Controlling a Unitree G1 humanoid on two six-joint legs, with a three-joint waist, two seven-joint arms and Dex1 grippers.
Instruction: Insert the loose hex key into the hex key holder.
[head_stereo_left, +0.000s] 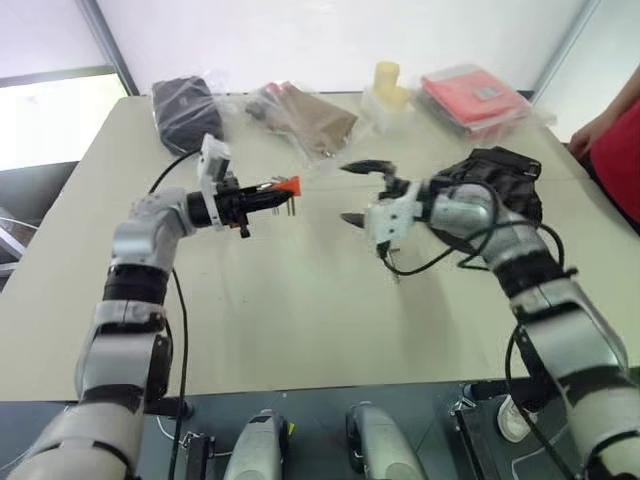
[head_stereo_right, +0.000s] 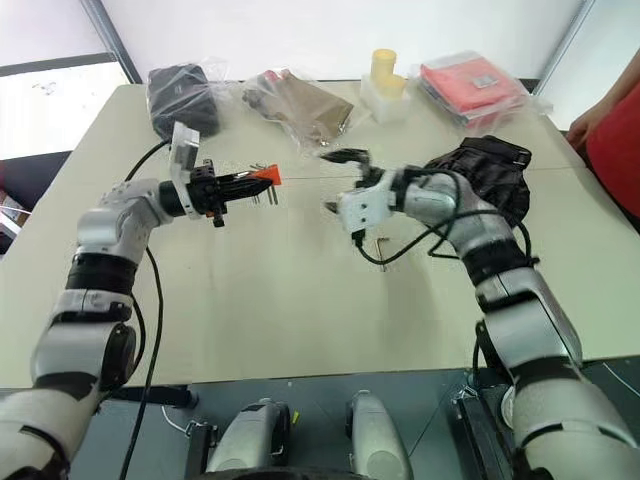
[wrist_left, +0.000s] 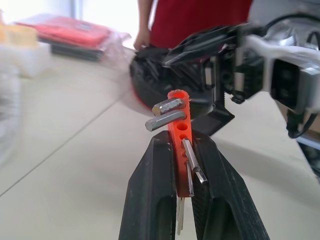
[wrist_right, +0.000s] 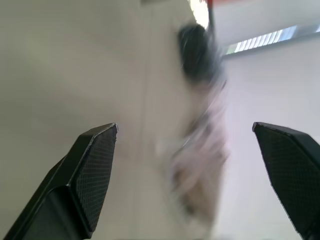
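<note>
The right gripper (head_stereo_left: 358, 192) hangs above the middle of the table (head_stereo_left: 300, 330) with its two black fingers spread wide and nothing between them. Facing it from the left, the left gripper (head_stereo_left: 262, 197) is pressed tight on the hex key holder (head_stereo_left: 287, 186), the orange block pointing toward the right gripper with a small gap between them.

The left wrist view shows several keys seated in the holder and at least one hole bare, so the insertion appears not yet done. A thin grey rod, probably the loose hex key (head_stereo_right: 380, 244) (too small to be sure), lies on the table just below the right gripper and apart from the holder. It would need picking up and threading in.

Farther back sit a black pouch (head_stereo_left: 505, 170) and a red packet (head_stereo_left: 475, 98).
</note>
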